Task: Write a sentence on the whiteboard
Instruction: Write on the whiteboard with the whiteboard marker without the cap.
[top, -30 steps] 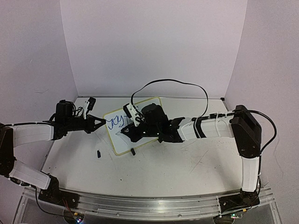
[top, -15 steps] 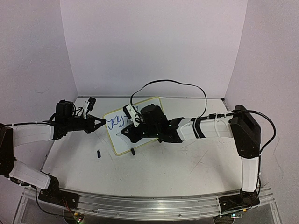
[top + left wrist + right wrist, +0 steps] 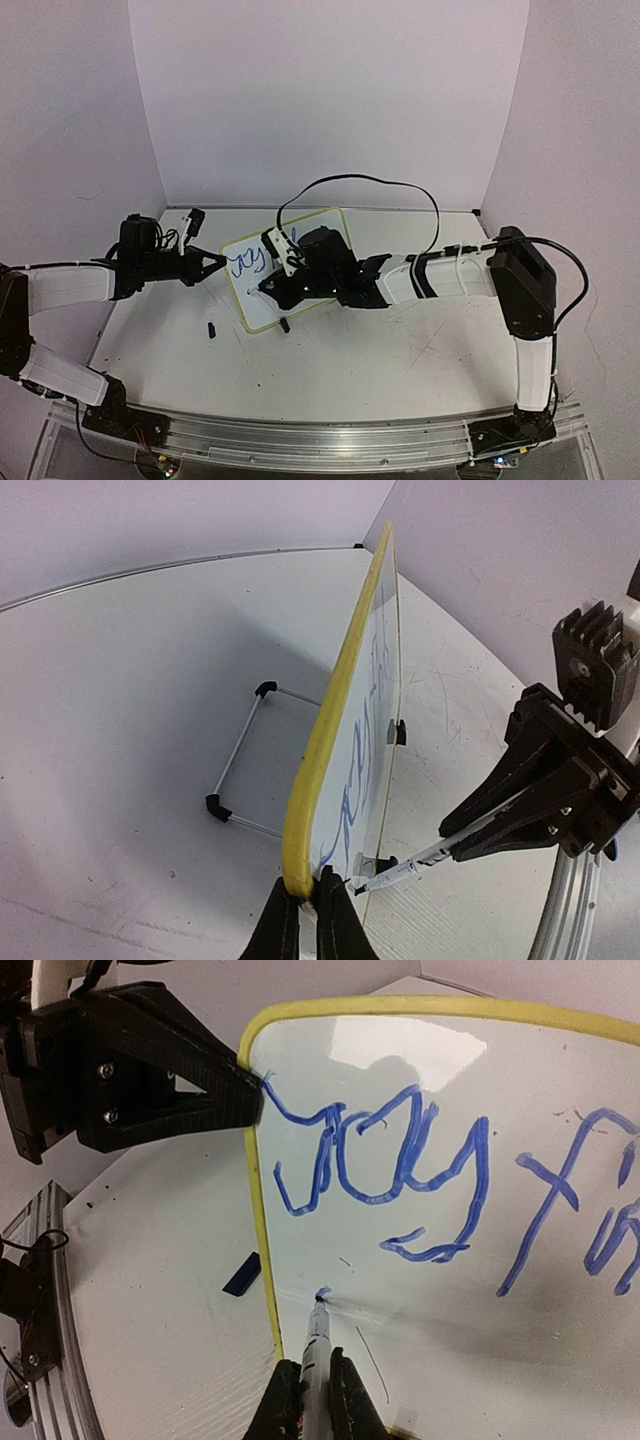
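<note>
The whiteboard (image 3: 254, 298), white with a yellow frame (image 3: 341, 695), stands tilted near the table's middle. Blue writing reading "joy" (image 3: 385, 1160) runs along its upper part, with more strokes to the right. My left gripper (image 3: 222, 262) (image 3: 309, 902) is shut on the board's left frame edge. My right gripper (image 3: 268, 285) (image 3: 315, 1385) is shut on a marker (image 3: 316, 1345) (image 3: 422, 859). The marker's tip touches the board's lower left area beside a small fresh blue mark (image 3: 323, 1291).
A dark blue marker cap (image 3: 212, 328) (image 3: 242, 1273) lies on the table just left of the board. The board's wire stand (image 3: 245, 770) props it from behind. A black cable (image 3: 360, 180) arcs above the right arm. A metal rail (image 3: 300, 440) edges the front.
My right gripper has shifted slightly left with the marker over the board's lower left. The left arm and the board have not moved.
</note>
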`<move>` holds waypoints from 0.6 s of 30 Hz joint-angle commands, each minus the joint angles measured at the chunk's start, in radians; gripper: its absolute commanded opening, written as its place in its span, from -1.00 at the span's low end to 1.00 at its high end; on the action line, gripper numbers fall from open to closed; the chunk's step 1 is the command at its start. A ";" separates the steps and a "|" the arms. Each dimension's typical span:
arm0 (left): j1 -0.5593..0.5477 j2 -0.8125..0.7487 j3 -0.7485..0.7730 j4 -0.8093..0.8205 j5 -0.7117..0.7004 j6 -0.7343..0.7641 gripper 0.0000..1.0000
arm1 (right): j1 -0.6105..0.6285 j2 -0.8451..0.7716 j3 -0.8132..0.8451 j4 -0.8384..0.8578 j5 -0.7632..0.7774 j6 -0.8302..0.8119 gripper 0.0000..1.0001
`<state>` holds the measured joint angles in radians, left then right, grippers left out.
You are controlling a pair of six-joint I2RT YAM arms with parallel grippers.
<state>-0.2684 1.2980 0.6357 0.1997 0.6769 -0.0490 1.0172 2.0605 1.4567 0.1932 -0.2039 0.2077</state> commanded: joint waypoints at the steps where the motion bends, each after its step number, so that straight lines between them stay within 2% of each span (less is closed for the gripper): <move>1: -0.004 0.004 0.030 -0.043 -0.042 0.081 -1.00 | -0.001 -0.022 -0.032 -0.003 0.042 0.002 -1.00; 18: -0.003 0.003 0.028 -0.043 -0.040 0.081 -1.00 | -0.042 -0.064 -0.042 0.010 0.105 -0.014 -1.00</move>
<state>-0.2684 1.2980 0.6357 0.1997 0.6762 -0.0490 1.0149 2.0460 1.4036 0.1852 -0.1810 0.2100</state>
